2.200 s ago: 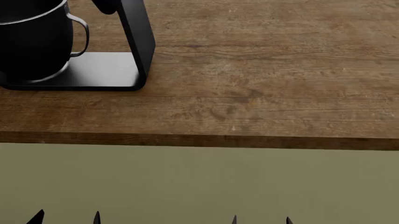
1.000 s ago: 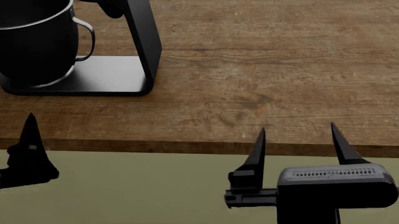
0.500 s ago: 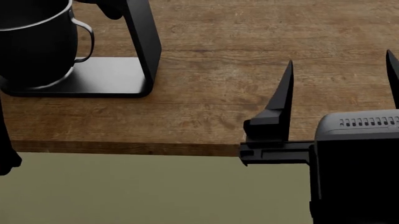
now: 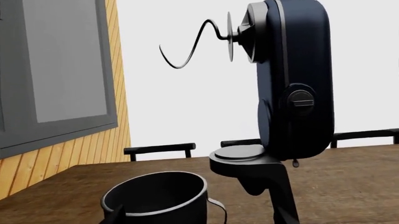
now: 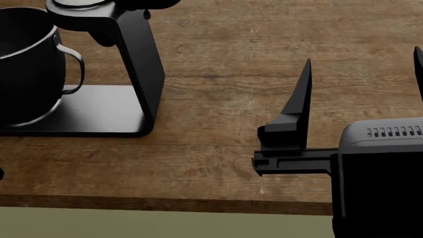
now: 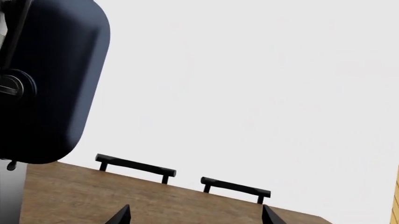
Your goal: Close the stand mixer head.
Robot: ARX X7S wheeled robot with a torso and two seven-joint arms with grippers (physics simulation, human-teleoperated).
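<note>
Stand mixer head point(image 4: 293, 79): seen tilted up, near vertical above its slanted column point(image 5: 135, 64), with the dough hook point(image 4: 187, 49) raised clear of the bowl point(image 4: 159, 198); not yet closed.
Position: the mixer is placed at the left of the tabletop point(image 5: 264, 74), on its flat black base point(image 5: 86, 111).
Right gripper point(image 5: 360, 94): fingers are spread wide with nothing held; it is held over the tabletop, well apart from the mixer and to its right.
Left gripper: only finger tips are shown at the edge of its wrist view; their spread cannot be told, and nothing is seen held.
Step in hand: judged to be the approach; no contact with the head has been made.
Next move: a gripper would need to be raised to the upper part of the head, and the head pushed forward and down over the bowl.
</note>
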